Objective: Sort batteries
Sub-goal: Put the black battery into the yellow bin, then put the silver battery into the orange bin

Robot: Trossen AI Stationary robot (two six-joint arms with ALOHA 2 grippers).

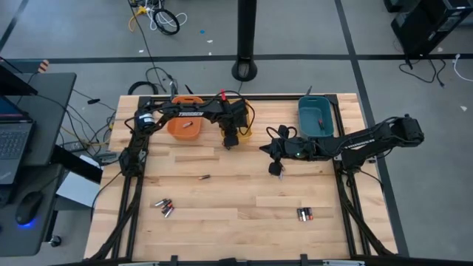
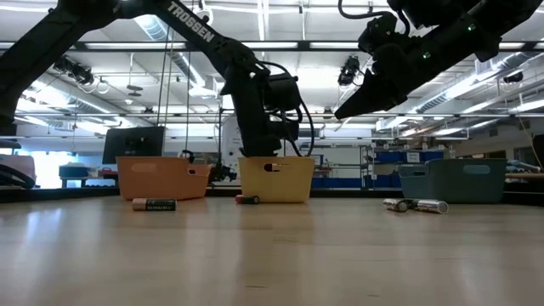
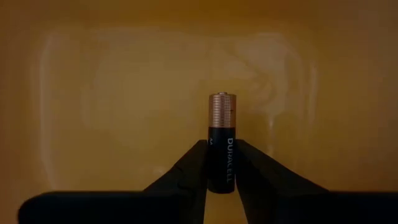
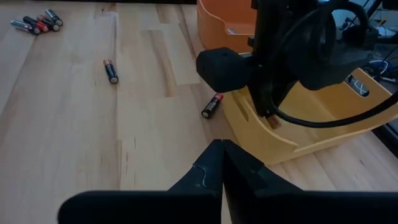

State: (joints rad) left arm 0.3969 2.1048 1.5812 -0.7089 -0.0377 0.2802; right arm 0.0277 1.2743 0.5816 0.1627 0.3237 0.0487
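Orange bin [image 1: 185, 127]: one battery [image 1: 187, 125] already inside. Left gripper [image 3: 221, 163] lowered into yellow bin [image 2: 274, 179], jaws grasping a black-and-copper cell [image 3: 222, 142] upright against the yellow wall; seems about to let go, so this one nearly sorted. Still loose on table [image 1: 244, 207]: a cluster [image 1: 164, 207] near the front left, a single cell [image 1: 204, 177] in the middle, a red-ended one [image 4: 212, 105] lying just beside the yellow bin, another cluster [image 1: 304, 214] at the front right. Most of the work left, by judgement. Right gripper [image 4: 222, 163] hangs above the middle, jaws clenched, holding nothing. Teal bin [image 1: 318, 117] at the rear right, content not clear. Left arm stands over the yellow bin, so possibly in the way of the right arm there.
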